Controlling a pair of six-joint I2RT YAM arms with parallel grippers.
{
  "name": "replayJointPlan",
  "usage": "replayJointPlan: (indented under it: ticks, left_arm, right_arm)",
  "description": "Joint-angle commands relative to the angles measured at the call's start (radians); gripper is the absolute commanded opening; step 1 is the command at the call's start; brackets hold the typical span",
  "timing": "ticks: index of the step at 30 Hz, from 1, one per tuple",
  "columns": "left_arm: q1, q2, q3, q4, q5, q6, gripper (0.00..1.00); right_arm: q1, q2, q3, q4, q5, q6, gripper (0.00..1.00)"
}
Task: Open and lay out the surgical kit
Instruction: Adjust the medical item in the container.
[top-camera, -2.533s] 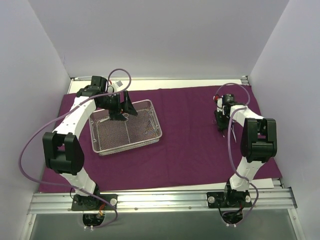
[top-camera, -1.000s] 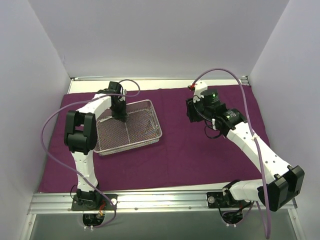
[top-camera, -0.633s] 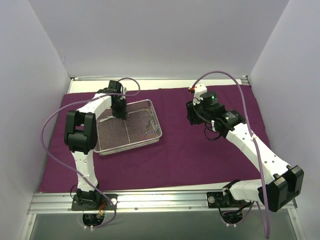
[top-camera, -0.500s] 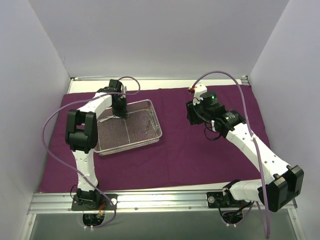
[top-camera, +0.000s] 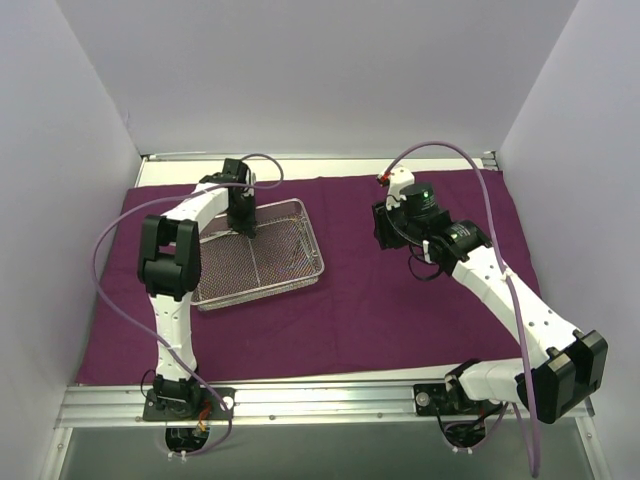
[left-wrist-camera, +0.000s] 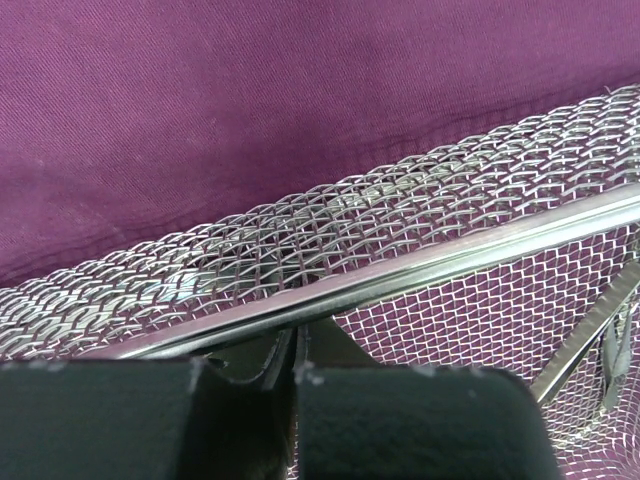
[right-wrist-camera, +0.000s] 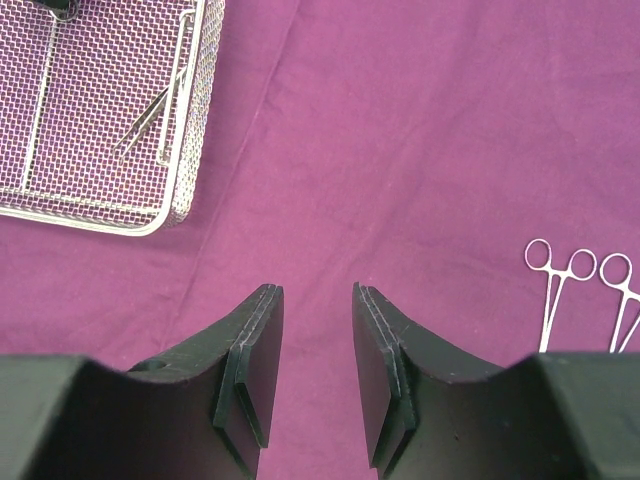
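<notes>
Unpacking half done: cloth (top-camera: 400, 300) spread flat, tray (top-camera: 262, 296) at its far left corner.
Your left gripper (left-wrist-camera: 296, 370), pinched narrow, sits at the tray's far rim; right gripper (right-wrist-camera: 315, 370) gapes empty. Next: carry the tray's thin tool (right-wrist-camera: 150, 110) to the laid-out forceps (right-wrist-camera: 560, 290).

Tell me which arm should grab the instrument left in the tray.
Left, probably. The left hand sits inside the mesh tray at the far rim, though shut, with the instrument nearby. The right hand is open but hovers over the cloth, outside the tray.
</notes>
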Motion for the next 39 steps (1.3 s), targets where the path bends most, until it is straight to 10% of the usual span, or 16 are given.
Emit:
replayJointPlan:
  ticks: [1,36,39]
  left_arm:
    - [-0.020,-0.006,0.010,-0.021,-0.015,0.019,0.02]
    - [-0.124,-0.263,-0.253,-0.085,0.134,-0.021,0.02]
    - [-0.112,-0.294,-0.242,-0.098,0.102,-0.032,0.17]
  right_arm:
    - [-0.004,-0.005,0.001,0.037,0.003,0.005,0.34]
    - [0.002,0.104,0.056,0.069,-0.051,0.001,0.33]
    - [0.004,0.100,0.053,0.069,-0.046,0.001,0.33]
